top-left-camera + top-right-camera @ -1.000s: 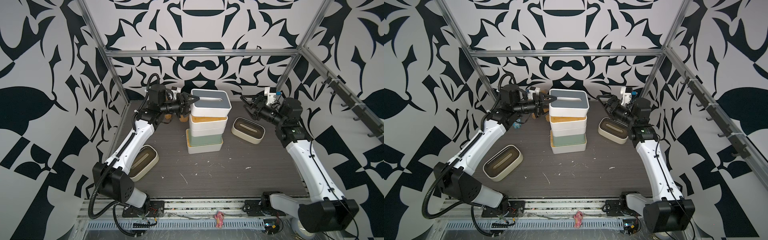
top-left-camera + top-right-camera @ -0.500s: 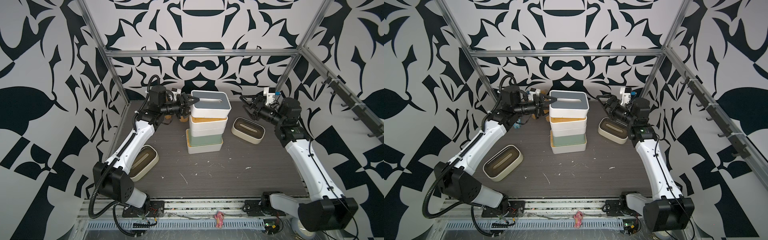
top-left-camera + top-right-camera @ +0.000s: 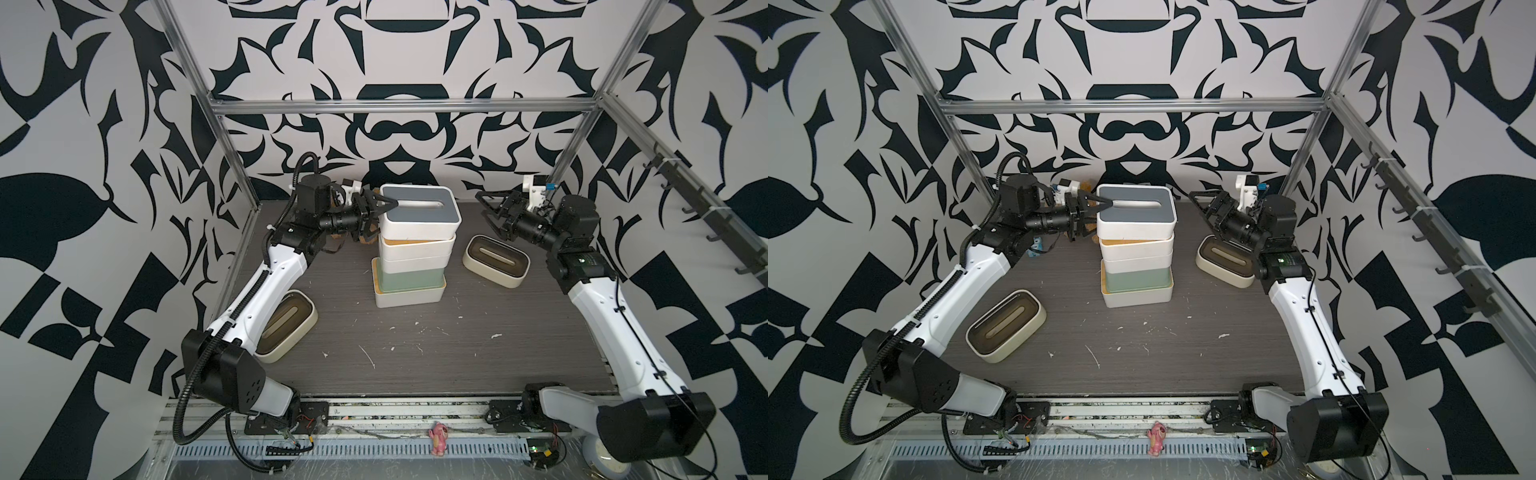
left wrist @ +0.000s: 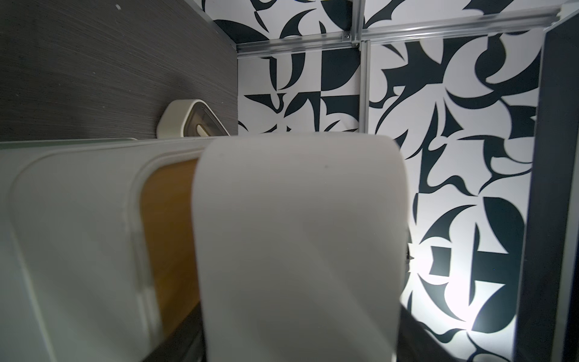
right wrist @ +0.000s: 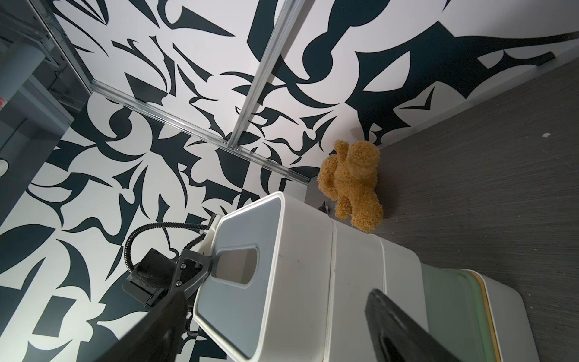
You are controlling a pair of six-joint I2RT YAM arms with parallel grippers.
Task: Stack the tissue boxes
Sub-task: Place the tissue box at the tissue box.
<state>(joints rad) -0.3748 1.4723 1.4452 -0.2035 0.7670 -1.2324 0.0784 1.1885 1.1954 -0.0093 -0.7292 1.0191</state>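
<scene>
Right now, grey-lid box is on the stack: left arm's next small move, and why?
Probably open the left pincer fully and back it straight away from the stack. The grey-lidded tissue box already sits on the bamboo-lidded box, yet the pincer straddles its end, one fingertip at the lid slot. Whether it has let go is unclear.

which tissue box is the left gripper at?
The grey-lidded white box, top of the stack: the left gripper straddles its end. It's the only grey lid; the rest are bamboo-lidded, sage green or cream.

Grey-lidded white box [image 3: 422,217], golden-brown bear [image 5: 351,181]
</scene>
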